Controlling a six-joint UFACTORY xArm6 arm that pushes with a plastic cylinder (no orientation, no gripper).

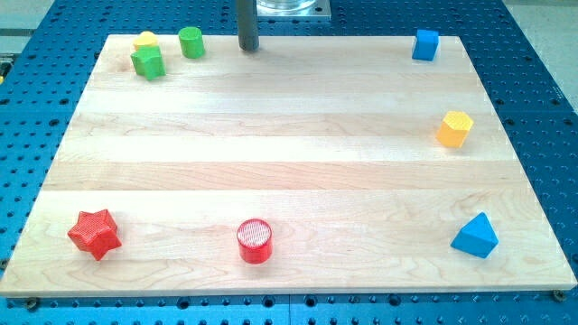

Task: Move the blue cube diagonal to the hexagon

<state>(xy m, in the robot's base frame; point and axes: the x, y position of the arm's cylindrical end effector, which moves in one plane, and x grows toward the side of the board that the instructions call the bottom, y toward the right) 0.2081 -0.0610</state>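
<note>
The blue cube [425, 44] sits at the board's top right corner. The yellow hexagon [455, 129] lies below it near the right edge, a little to the view's right of the cube. My tip [248, 49] rests at the top edge of the board, near the middle, far to the left of the blue cube and touching no block.
A green cylinder [191, 42], a green star-like block [148, 62] and a yellow block [145, 41] cluster at the top left. A red star [95, 234] and a red cylinder [255, 241] lie along the bottom. A blue triangle [476, 236] sits at the bottom right.
</note>
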